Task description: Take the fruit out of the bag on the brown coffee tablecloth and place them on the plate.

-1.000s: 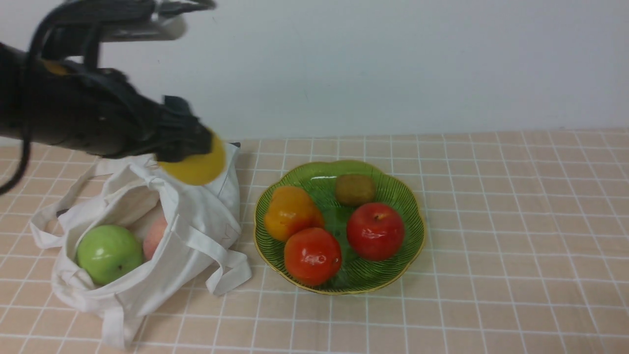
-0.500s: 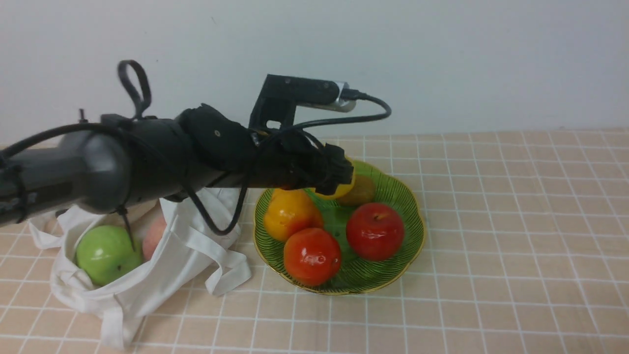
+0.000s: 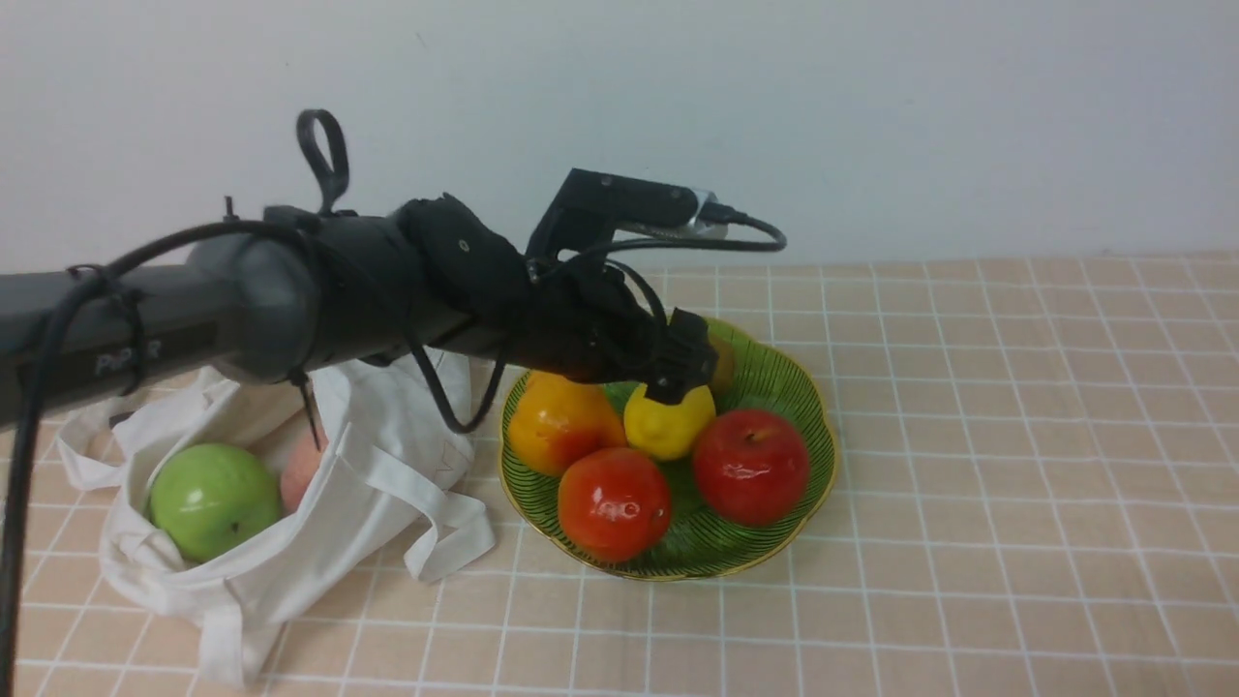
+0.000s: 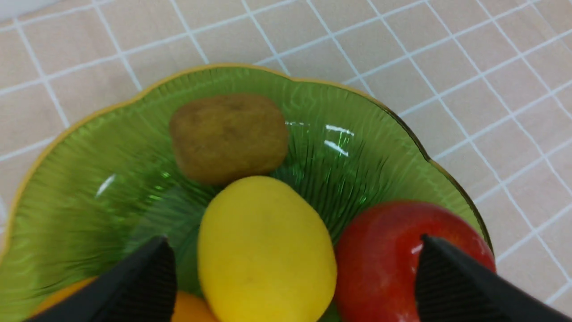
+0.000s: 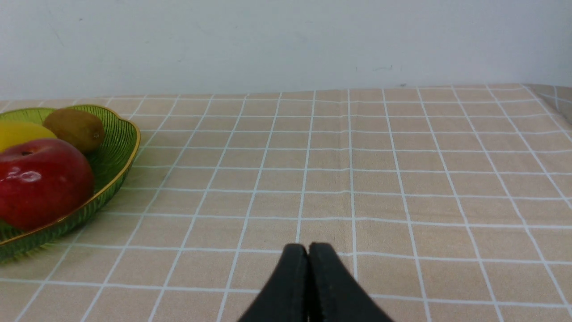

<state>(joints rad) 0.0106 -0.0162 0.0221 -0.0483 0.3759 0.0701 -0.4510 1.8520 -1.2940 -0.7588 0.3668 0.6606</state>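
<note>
Cloth surface: we see a peach-tan tablecloth (image 3: 968, 436) with thin white grid lines spreading on all sides of the plate (image 3: 770, 378); a plain pale wall (image 3: 871, 116) rises behind the plate.
Plate contents: on the green ribbed glass with its gold scalloped rim lie a lemon (image 3: 668, 426), a red apple (image 3: 752, 467), a red-orange fruit (image 3: 615, 503), an orange fruit (image 3: 561, 421) and a brown kiwi (image 4: 228, 136).
Lemon's place: middle of the plate, right up against the red apple as far as we can judge.
Left side: the left gripper (image 4: 292, 239) is released. In our left wrist view its black fingers (image 4: 143, 277) are spread wide on either side of the lemon, with green glass showing between one of them and the fruit.
Left of the plate: the off-white bag (image 3: 368, 455) slumps just beside it, mouth open, with a green apple (image 3: 213, 501) and a peach (image 3: 302, 469) inside.
Right of the plate: the right gripper (image 5: 308, 250) is clenched on nothing, low over bare cloth.
Front view alone: it gives us the bag and the long dark left arm (image 3: 242, 310) reaching over the plate.
Left wrist view alone: the whole kiwi, and the gap around the lemon.
Hidden: from the front the left gripper covers most of the kiwi at the plate's far side. The peach shows only partly behind the bag's edge. The right wrist view cuts the plate off at the frame edge.
</note>
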